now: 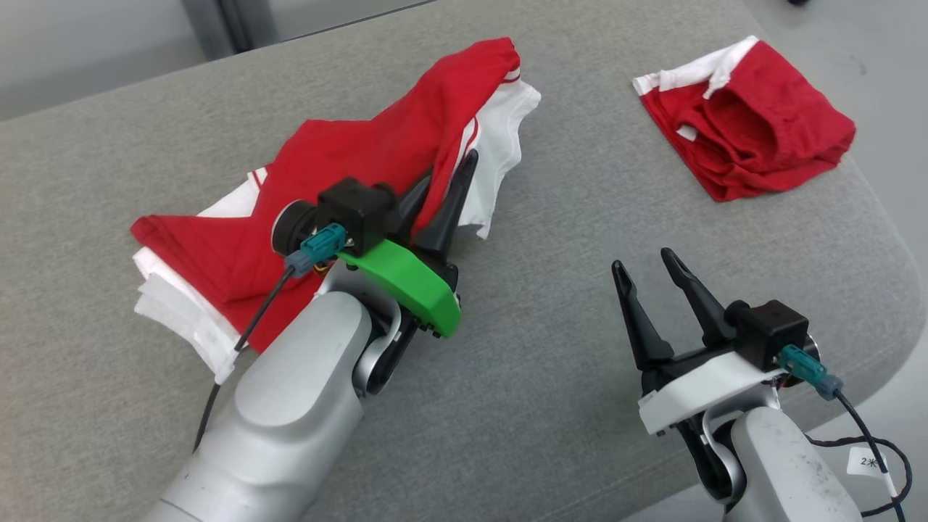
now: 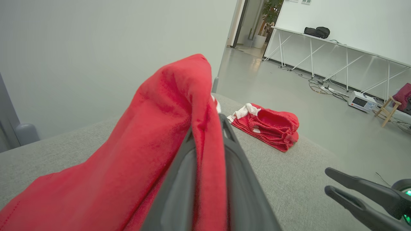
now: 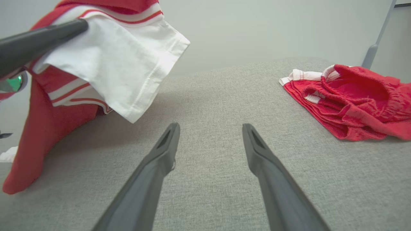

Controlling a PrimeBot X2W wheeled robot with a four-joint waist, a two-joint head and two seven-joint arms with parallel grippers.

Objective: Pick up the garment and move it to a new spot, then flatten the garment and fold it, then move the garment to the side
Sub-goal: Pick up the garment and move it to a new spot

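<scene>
A red and white garment lies crumpled on the left half of the grey padded surface. One fold of it is lifted. My left gripper is shut on that lifted fold; in the left wrist view red cloth runs up between its two fingers. My right gripper hovers open and holds nothing, low over bare surface to the right of the garment. Ahead of the right gripper, the garment's white sleeve hangs from the left gripper's finger at upper left.
A second red garment with white trim lies folded at the far right, near the surface's rounded corner. That edge drops to the floor at the right. In the room beyond stand a long white table and cables.
</scene>
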